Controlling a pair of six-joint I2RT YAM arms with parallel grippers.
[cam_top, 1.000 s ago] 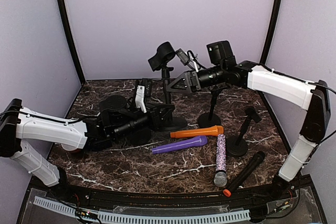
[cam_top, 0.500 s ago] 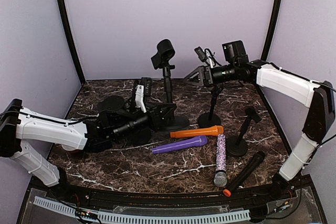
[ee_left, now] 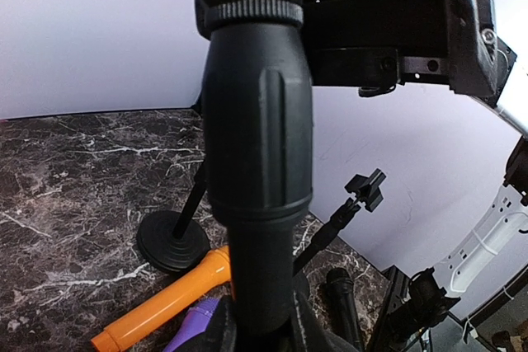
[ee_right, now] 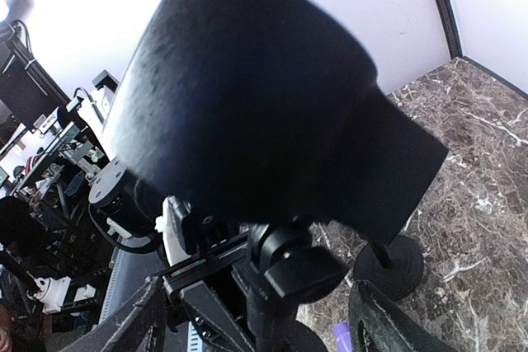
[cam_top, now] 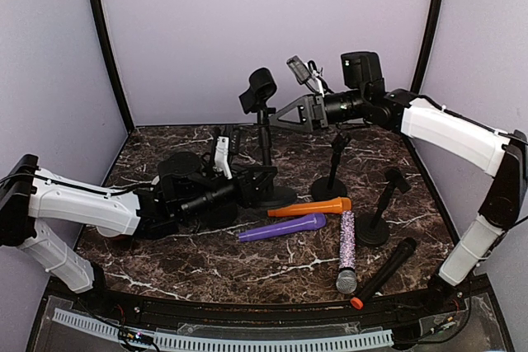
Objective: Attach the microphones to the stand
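Four microphones lie on the marble table: orange [cam_top: 309,207], purple [cam_top: 282,227], glittery lilac [cam_top: 346,250] and black with an orange end [cam_top: 384,272]. The middle stand [cam_top: 264,150] stands upright with a black clip [cam_top: 262,88] on top. My left gripper [cam_top: 252,180] is shut on the stand's lower pole, which fills the left wrist view [ee_left: 257,162]. My right gripper [cam_top: 280,114] is open, level with the clip and just right of it. In the right wrist view the clip [ee_right: 264,113] looms above the gap between my spread fingers [ee_right: 140,319].
Two bare stands are to the right: one with its base behind the orange microphone [cam_top: 330,188], one beside the lilac microphone [cam_top: 373,232]. Another round black base [cam_top: 177,162] lies behind my left arm. Purple walls close in the back and both sides.
My right gripper drew back to the right from the clip, then came back left toward it, a little higher. The clip's tilt changed slightly. My left gripper kept its hold on the pole.
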